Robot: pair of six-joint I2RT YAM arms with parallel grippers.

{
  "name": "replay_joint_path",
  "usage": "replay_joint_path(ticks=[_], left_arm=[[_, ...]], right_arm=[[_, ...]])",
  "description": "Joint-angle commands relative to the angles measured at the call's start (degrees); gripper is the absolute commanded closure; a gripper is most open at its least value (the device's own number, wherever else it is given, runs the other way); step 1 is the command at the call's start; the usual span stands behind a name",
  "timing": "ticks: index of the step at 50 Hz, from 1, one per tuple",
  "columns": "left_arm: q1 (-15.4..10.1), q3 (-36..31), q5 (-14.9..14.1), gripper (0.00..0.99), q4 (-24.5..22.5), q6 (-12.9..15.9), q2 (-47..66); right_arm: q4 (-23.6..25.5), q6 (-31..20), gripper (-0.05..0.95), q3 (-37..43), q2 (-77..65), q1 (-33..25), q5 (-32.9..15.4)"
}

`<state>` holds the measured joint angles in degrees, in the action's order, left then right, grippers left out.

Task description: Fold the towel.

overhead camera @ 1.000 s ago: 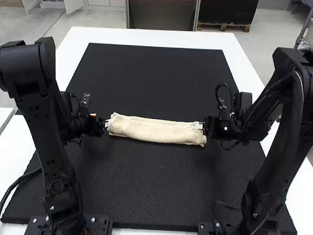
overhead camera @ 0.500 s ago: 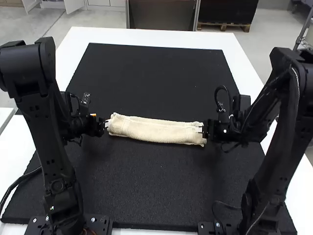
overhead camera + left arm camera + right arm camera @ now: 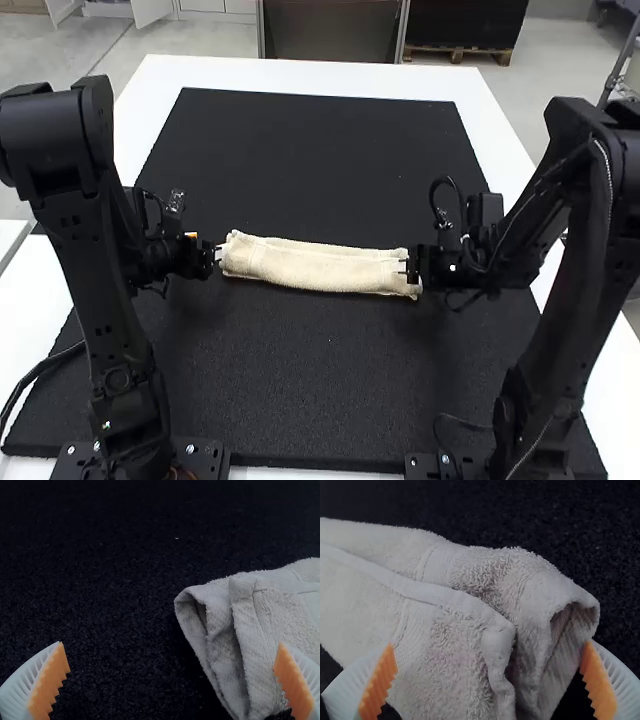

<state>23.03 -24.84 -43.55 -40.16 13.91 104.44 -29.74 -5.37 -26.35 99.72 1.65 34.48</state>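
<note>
White-topped table point(image 3: 300, 72), bearing a large black textured mat point(image 3: 320, 130); on the mat, at the centre of the frame, a cream terry-cloth towel point(image 3: 320, 268) is lying as a long narrow band, folded over on itself, with layered edges showing at both ends. Step in hand, by judgement: the lengthwise folding is looking done, and the ends are probably being readied for gripping or a last straightening. The next move is likely calling for settling the fingers around all the layers of one end, closing, and carrying that end across to the other; a shallow bite would be risking slipped layers. Pose: the black jointed left arm point(image 3: 105, 280) is standing from lower left to upper left of the frame, its wrist pointing inward at the towel's left end; the black jointed right arm point(image 3: 580, 270) is standing along the right side, its wrist pointing inward at the opposite end. Left gripper point(image 3: 171, 643): white ribbed fingers spreading wide, one over the cloth, the other out over bare mat. Right gripper point(image 3: 490, 642): similar fingers, also spreading wide, the folded end lying across the space between their orange ridged pads point(image 3: 379, 682). Neither is pinching cloth.
</note>
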Motion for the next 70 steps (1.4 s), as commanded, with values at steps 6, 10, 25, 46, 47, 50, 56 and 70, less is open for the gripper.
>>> replay_joint_path(ticks=[6,10,25,46,47,50,56,70], left_arm=[[0.70,0.76,-1.45,0.038,-0.44,0.77,-1.88],[0.70,0.76,-1.54,0.038,-0.44,0.77,-1.79],[0.70,0.76,-1.80,0.038,-0.44,0.68,-1.88],[1.32,0.76,-1.80,0.038,-1.32,0.41,-1.79],[1.58,0.67,-1.80,0.038,-1.32,0.41,-1.88],[2.29,0.76,-1.71,0.038,-1.50,0.41,-1.88],[3.60,0.76,-1.71,0.038,-1.76,0.41,-1.79],[5.36,0.76,-2.24,0.038,-1.59,0.85,-1.88]], right_arm=[[0.03,0.71,0.22,-0.63,1.09,0.90,1.03],[0.03,0.71,0.36,-0.63,1.35,0.81,0.94],[-0.15,0.44,0.92,-0.63,3.02,0.63,0.94],[-0.32,0.97,0.92,-0.99,0.56,0.55,1.20],[-0.32,1.15,0.92,-1.07,0.30,0.63,1.20],[-0.23,1.67,0.92,-1.34,-0.58,0.63,1.29],[0.47,1.85,0.92,-2.13,-2.25,0.63,1.38],[2.14,3.43,0.92,-3.53,-5.77,2.04,1.91]])
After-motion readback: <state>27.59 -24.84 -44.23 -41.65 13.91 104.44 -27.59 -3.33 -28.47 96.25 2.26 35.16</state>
